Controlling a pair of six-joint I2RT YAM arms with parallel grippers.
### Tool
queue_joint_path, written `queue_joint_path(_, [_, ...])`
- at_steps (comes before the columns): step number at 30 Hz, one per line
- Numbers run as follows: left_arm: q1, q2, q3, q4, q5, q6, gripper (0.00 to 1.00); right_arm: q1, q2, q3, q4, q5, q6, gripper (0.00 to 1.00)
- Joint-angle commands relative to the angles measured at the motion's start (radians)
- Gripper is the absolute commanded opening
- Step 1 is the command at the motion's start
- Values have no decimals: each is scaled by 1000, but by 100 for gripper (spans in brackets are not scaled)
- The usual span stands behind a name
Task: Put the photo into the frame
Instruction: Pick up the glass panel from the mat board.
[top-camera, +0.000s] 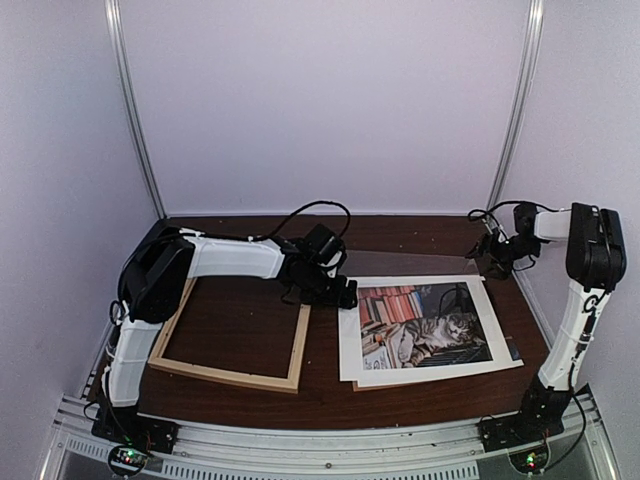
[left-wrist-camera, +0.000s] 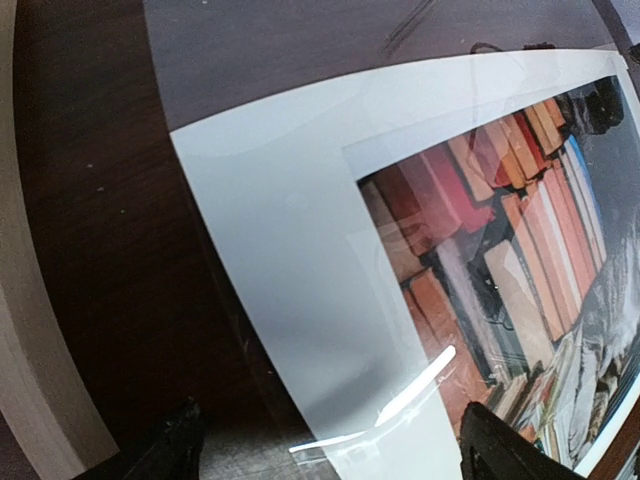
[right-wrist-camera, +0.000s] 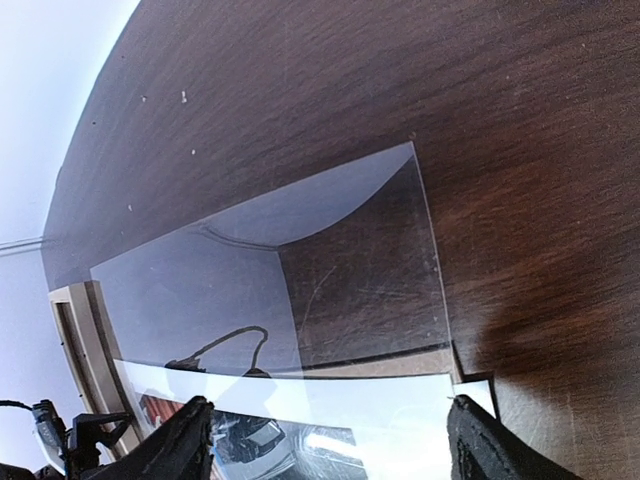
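The photo (top-camera: 425, 330), a cat with red-orange books inside a wide white border, lies face up on the right half of the table. The pale wooden frame (top-camera: 235, 375) lies flat to its left, with only tabletop inside it. My left gripper (top-camera: 340, 292) hovers low over the photo's back left corner. In the left wrist view the gripper (left-wrist-camera: 335, 455) is open, with the photo's white border (left-wrist-camera: 290, 250) between its fingers (left-wrist-camera: 170, 450). My right gripper (top-camera: 497, 255) is at the back right. It (right-wrist-camera: 330, 445) is open over the photo's far edge (right-wrist-camera: 380, 405), holding nothing.
A clear sheet (right-wrist-camera: 350, 270) lies over the photo's far part and reaches back onto the dark table (top-camera: 250, 240). A brown board's edge (top-camera: 352, 384) shows under the photo. White walls close in the back and both sides.
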Motion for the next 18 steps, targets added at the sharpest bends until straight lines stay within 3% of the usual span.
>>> queue_joint_path(1, [20, 13, -49, -141, -86, 16, 90, 13, -26, 6, -45, 92, -22, 80])
queue_joint_path(7, [20, 29, -24, -162, 0, 27, 91, 32, -104, -39, -113, 244, -62, 80])
queue_joint_path(18, [20, 30, -5, -187, 60, 35, 91, 130, -321, -237, -180, 350, -41, 78])
